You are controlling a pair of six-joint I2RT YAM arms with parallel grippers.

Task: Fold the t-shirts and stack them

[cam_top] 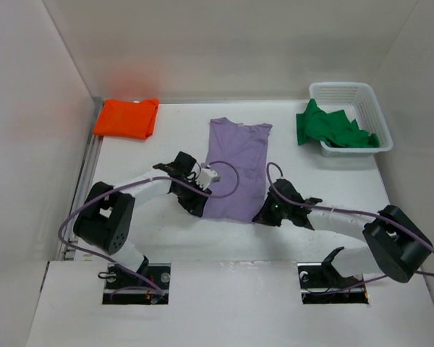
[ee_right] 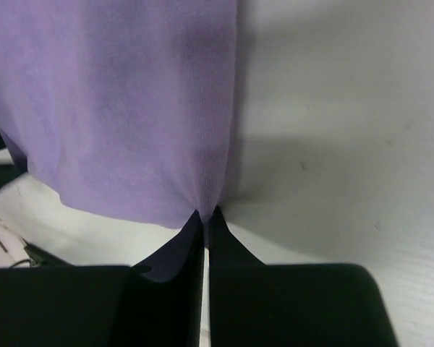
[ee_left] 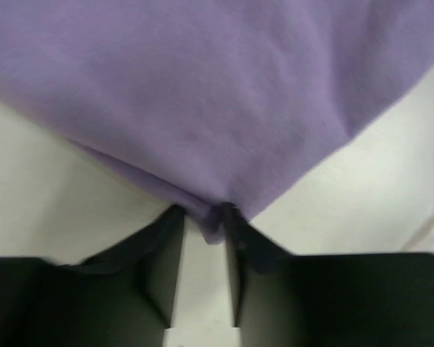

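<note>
Lying flat at the centre of the white tabletop, the lavender t-shirt was oriented with its neckline toward the far wall and its hem toward the arm bases. The cloth was plain, pale purple and unprinted, with nearly straight side edges and only faint wrinkles in the top external view.

The left gripper was at the near-left hem corner. In the left wrist view, its fingers stood narrowly apart with a small bunch of the hem caught between their tips. The fabric creases converged on that point.

The right gripper was at the near-right hem corner. Its jaws were pressed together on the cloth edge, and the weave drew into a tight vertical ridge rising from the tips. A flap of the hem hung to the left of the jaws, just above the tabletop.

The orange t-shirt lay folded into a compact rectangle at the far-left corner. The green t-shirt was crumpled, partly inside the white lattice basket at the far right and partly spilling over its left rim onto the tabletop.
</note>
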